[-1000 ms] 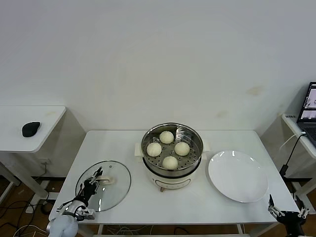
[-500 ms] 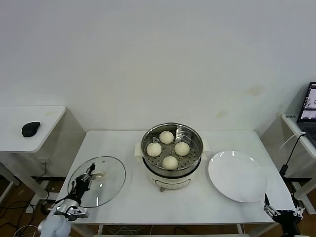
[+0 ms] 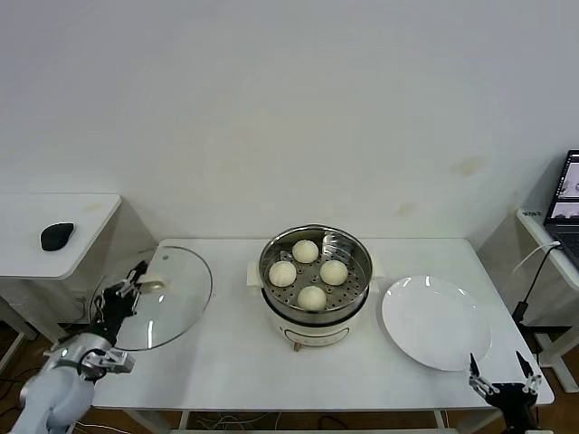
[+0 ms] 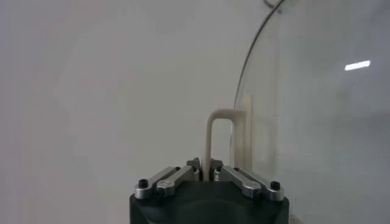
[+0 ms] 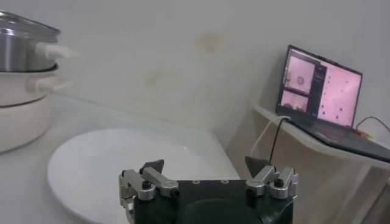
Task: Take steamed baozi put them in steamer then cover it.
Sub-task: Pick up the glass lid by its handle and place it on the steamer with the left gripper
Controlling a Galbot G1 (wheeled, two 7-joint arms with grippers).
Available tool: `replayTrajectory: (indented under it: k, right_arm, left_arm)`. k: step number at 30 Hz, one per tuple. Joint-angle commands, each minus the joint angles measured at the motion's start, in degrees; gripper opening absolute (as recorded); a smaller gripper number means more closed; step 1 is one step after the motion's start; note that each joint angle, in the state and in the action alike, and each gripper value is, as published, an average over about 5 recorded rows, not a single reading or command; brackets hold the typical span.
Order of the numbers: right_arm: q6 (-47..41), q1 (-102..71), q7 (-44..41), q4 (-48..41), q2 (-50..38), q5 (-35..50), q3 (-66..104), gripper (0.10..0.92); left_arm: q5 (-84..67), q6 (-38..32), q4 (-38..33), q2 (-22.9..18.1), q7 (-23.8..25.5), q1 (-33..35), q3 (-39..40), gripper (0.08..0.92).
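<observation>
While the left gripper [image 3: 127,291] pinches the handle of the glass lid [image 3: 158,294] and holds it tilted above the table's [image 3: 226,362] left edge, 4 buns [image 3: 308,272] sit in the steamer [image 3: 315,276] at the table's middle. Off the front right corner, beside the plate [image 3: 437,323], the right gripper [image 3: 500,373] hangs spread wide, holding nothing.

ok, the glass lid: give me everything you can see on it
The lid is a round clear glass disc with a thin metal rim and a cream-white loop handle. The left gripper is shut on that handle and holds the lid tilted in the air over the table's left edge, left of the steamer, apart from it. Only the gripper touches it. It looks whole and clean.
</observation>
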Motion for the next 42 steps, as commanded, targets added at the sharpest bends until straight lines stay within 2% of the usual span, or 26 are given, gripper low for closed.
replayTrajectory:
  k: [1, 6, 11, 16, 24, 35, 42]
  right_arm:
    - [0.9, -0.1, 0.0, 0.2, 0.5, -2.2, -2.0, 0.823]
    - [2.0, 0.4, 0.3, -1.6, 1.5, -4.1, -3.6, 0.823]
    - [2.6, 1.2, 0.7, -2.8, 2.0, -5.2, -4.8, 0.823]
    - [3.0, 2.4, 1.2, -3.7, 2.6, -6.7, -5.2, 0.823]
    - [3.4, 2.8, 1.3, -4.9, 2.7, -6.9, -5.4, 0.823]
    - [3.6, 3.0, 1.5, -5.4, 3.2, -7.2, -6.0, 0.823]
    - [3.6, 3.1, 1.5, -5.7, 3.1, -7.1, -6.1, 0.823]
  left_arm:
    - [-4.9, 13.6, -13.7, 5.0, 7.7, -7.1, 13.9, 0.155]
    - [-3.3, 17.5, -11.4, 2.6, 9.1, -16.0, 25.5, 0.155]
    - [2.1, 20.9, -6.9, -3.2, 11.7, -26.3, 34.8, 0.155]
    - [6.7, 24.5, -3.6, -8.2, 14.9, -32.6, 40.5, 0.155]
    - [12.6, 27.5, 1.3, -15.9, 18.2, -36.2, 44.7, 0.155]
    - [20.1, 29.0, 12.0, -26.7, 19.2, -37.1, 44.5, 0.155]
    - [22.5, 28.6, 14.8, -29.8, 18.9, -37.2, 43.7, 0.155]
